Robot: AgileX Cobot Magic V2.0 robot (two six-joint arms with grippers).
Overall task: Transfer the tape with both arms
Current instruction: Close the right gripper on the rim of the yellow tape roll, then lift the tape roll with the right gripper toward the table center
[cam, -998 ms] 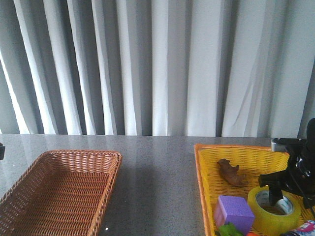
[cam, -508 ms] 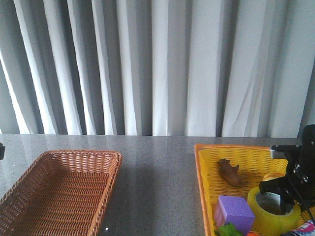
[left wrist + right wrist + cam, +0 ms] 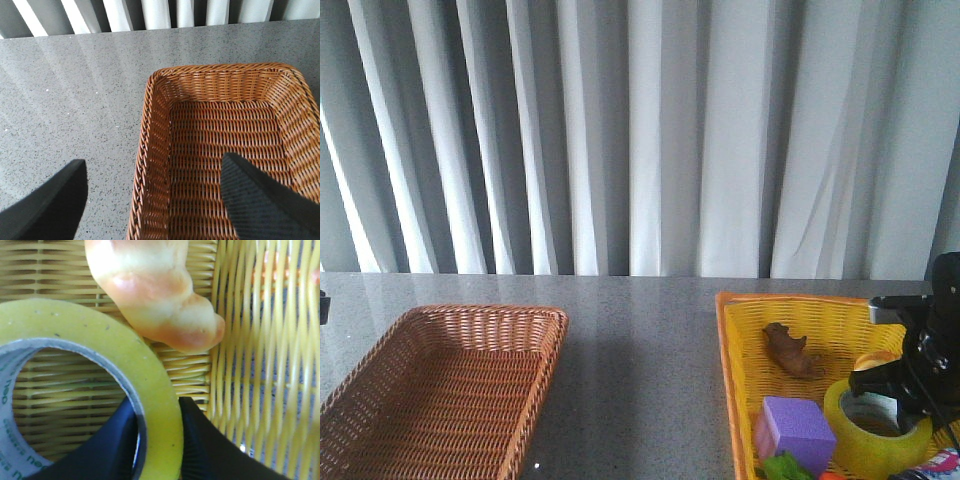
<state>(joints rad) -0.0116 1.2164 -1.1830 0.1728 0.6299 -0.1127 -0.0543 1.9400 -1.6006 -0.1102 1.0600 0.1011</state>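
Down in the yellow basket (image 3: pixel 735 345), the right gripper (image 3: pixel 157 440) pinches the tape (image 3: pixel 877 432) wall, not lifted yet. The left gripper (image 3: pixel 150 195) waits spread over the brown basket (image 3: pixel 155 125); handover remains.

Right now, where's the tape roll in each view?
Front view: tape at lower right, inside the yellow basket, right of the purple block.
Left wrist view: not in it; only the brown basket.
Right wrist view: tape fills the left, fingers straddling its wall.
Shared landmark: yellow basket weave.
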